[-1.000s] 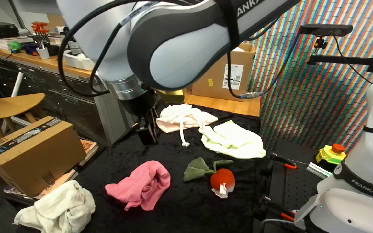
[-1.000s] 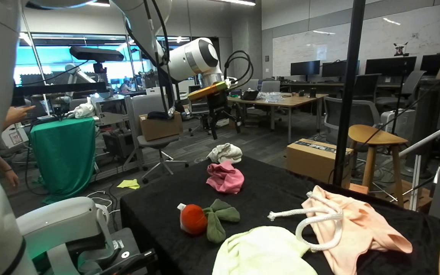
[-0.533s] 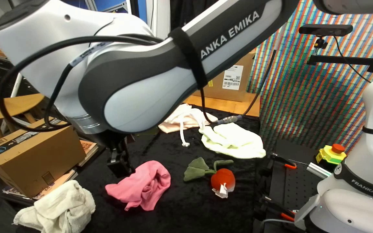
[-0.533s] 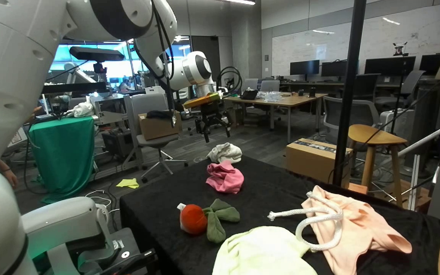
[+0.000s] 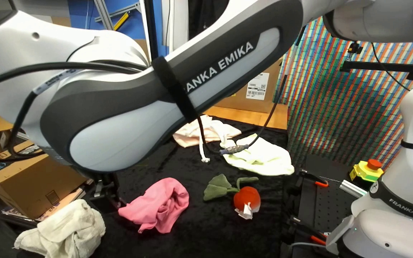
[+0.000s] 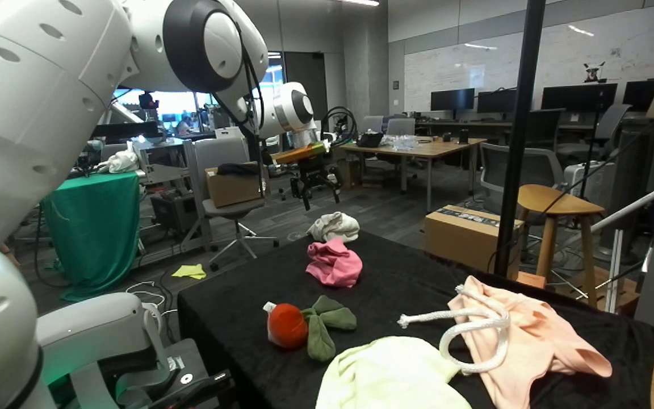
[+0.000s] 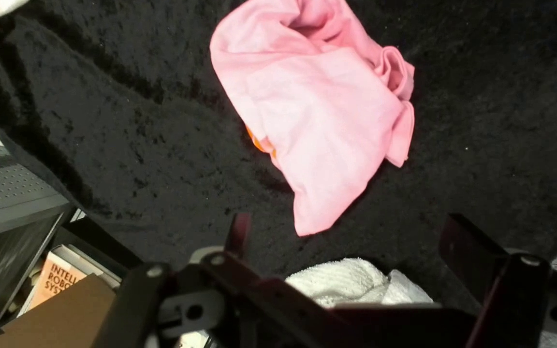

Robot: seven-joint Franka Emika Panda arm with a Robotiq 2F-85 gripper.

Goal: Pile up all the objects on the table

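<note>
My gripper (image 6: 322, 201) hangs open and empty above the table (image 6: 395, 272), over the end where the white towel (image 5: 66, 229) lies. Between its spread fingers (image 7: 240, 234), the wrist view shows part of that towel below, partly covered by the gripper. A crumpled pink cloth (image 7: 317, 106) lies just ahead of them. Farther along are a red plush ball (image 5: 246, 197) with dark green leaves (image 5: 218, 188) and a cream-yellow cloth (image 6: 389, 375). A pale peach cloth (image 6: 548, 335) has a white rope (image 6: 477, 324) lying across it; the arm partly covers both in an exterior view.
Beside the table sits a cardboard box (image 6: 463, 236), and a black upright pole (image 6: 517, 142) rises along that edge. The robot's base side holds clamps and an emergency stop (image 5: 367, 170). Another carton (image 5: 255, 86) stands beyond the peach cloth.
The arm has swung from beside the peach cloth over to the pink cloth and white towel, coming lower, mostly in the first half second. The jaws stayed open. No object has moved.
</note>
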